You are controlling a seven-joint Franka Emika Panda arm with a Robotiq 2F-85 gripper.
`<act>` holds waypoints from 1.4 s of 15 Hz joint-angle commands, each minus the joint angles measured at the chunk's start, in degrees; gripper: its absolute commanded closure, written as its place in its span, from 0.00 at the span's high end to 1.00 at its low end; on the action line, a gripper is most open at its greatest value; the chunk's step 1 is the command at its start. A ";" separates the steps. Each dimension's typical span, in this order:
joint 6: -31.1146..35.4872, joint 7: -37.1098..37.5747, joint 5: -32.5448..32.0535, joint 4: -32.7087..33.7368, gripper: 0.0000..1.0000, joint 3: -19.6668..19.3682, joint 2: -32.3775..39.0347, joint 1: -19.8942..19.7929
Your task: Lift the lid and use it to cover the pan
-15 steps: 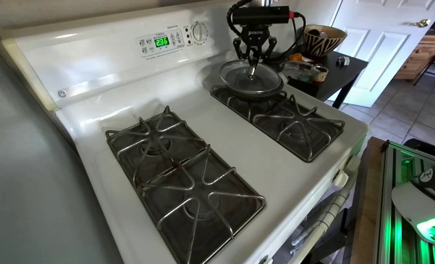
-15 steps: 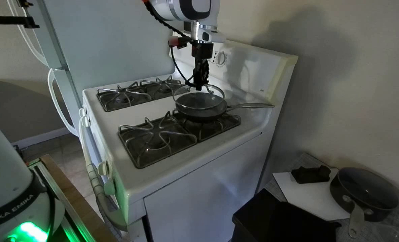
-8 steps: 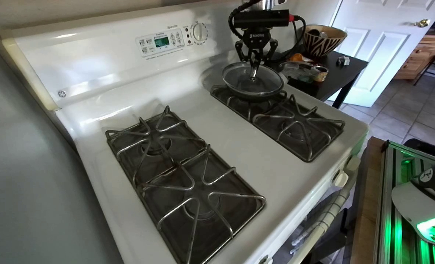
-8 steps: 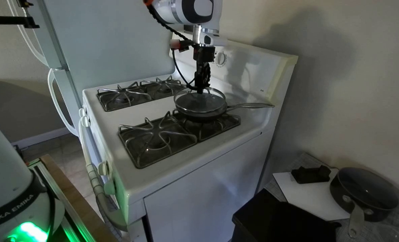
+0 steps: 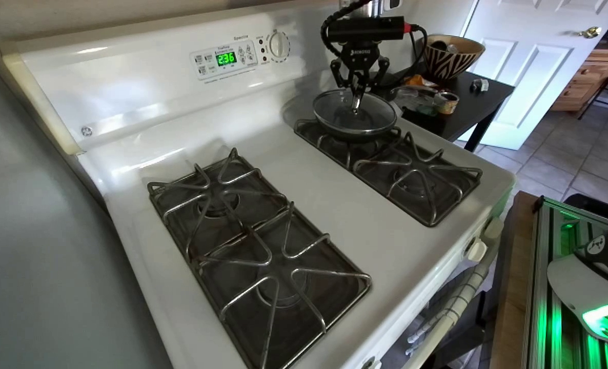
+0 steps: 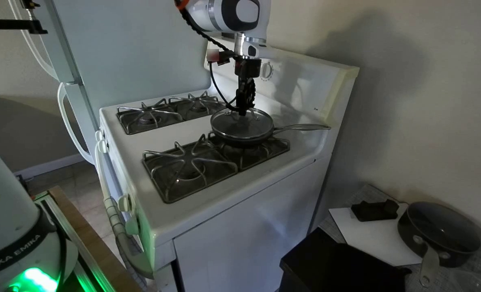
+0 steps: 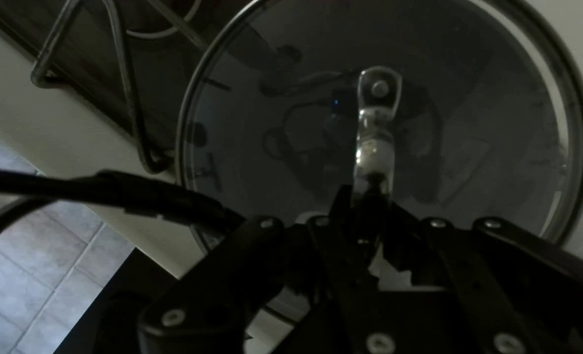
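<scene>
A white gas stove [image 6: 248, 207] stands before a beige wall [image 6: 419, 105], with a dark counter [image 5: 481, 107] near it bearing a patterned bowl [image 5: 450, 59]. The glass lid [image 6: 240, 126] lies over the pan [image 6: 244, 143] on a back burner grate [image 6: 267, 150], its rim at the pan's edge — whether fully seated, I cannot tell. The jaws are pinched on the lid's arched handle [image 7: 374, 142], so covering looks all but done. If they part while one side sits proud, the lid could drop askew or slide; pressing too far down could tip or shove the pan. The wrist view shows the handle's rivet [image 7: 380, 88] from above, but not the pan's long handle [image 6: 303, 127] — an exterior view has that, jutting toward the stove's back corner.
</scene>
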 commanded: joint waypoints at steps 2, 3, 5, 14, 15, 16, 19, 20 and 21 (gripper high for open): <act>1.70 2.82 0.95 0.78 0.00 0.00 0.45 0.04; 1.79 2.85 0.95 0.78 0.00 -0.01 0.49 0.07; 1.77 2.94 0.83 0.79 0.00 -0.02 0.64 0.14; 2.86 3.37 0.57 0.81 0.00 -0.15 0.89 0.22; 2.75 3.27 0.22 0.76 0.00 -0.18 0.85 0.28; 2.43 3.15 -0.21 0.63 0.00 -0.21 0.74 0.35; 1.83 3.04 -0.57 0.62 0.00 -0.20 0.76 0.43; 1.56 3.00 -0.81 0.64 0.00 -0.21 0.76 0.48; 1.32 2.98 -1.09 0.63 0.00 -0.22 0.71 0.55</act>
